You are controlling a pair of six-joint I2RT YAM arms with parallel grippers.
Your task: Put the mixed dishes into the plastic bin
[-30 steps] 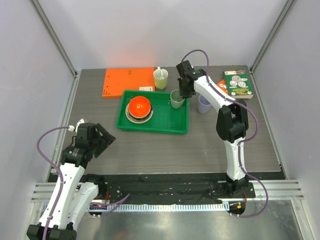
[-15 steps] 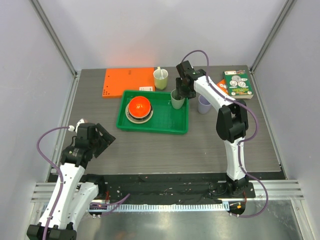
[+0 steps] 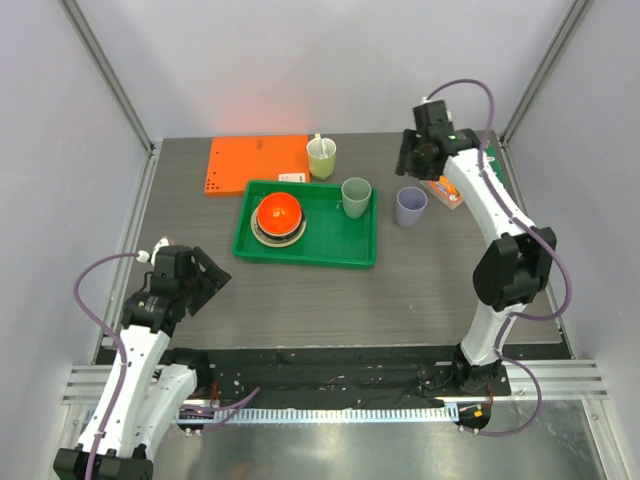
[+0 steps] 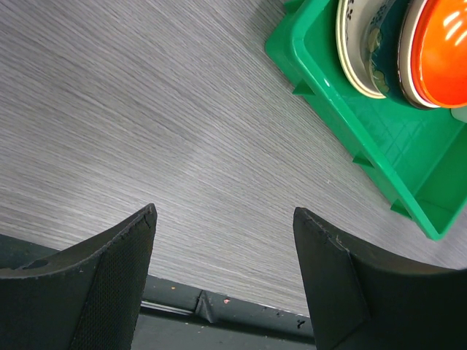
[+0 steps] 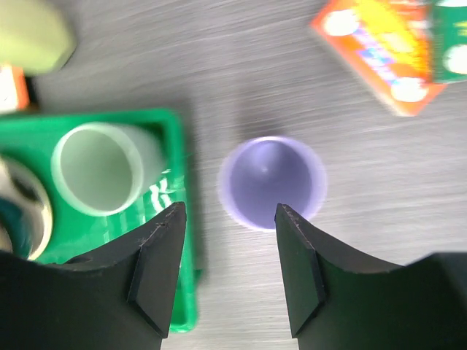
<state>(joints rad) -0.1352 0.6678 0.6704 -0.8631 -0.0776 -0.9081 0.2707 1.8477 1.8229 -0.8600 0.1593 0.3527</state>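
Note:
The green plastic bin [image 3: 335, 242] lies at mid-table. In its left half an orange-red bowl [image 3: 279, 212] tops a stack of dishes, with a cream plate [image 4: 355, 44] at the bottom. A sage-green cup [image 3: 356, 197] stands upright in the bin's back right corner. A lavender cup [image 3: 411, 207] stands on the table just right of the bin. My right gripper [image 3: 408, 160] hangs open and empty above the lavender cup [image 5: 271, 182], with the sage cup [image 5: 98, 168] to its left. My left gripper [image 3: 210, 278] is open and empty over bare table at the front left, away from the bin [image 4: 328, 95].
A flat orange board [image 3: 258, 163] lies behind the bin, and a yellow-green cup with a spoon [image 3: 321, 157] stands beside it. An orange packet [image 5: 379, 51] and a green box [image 5: 449, 44] lie at the back right. Grey walls close in three sides.
My right gripper opened and let go of the sage-green cup in the bin, then rose and swung right to above the lavender cup. The left arm has not moved.

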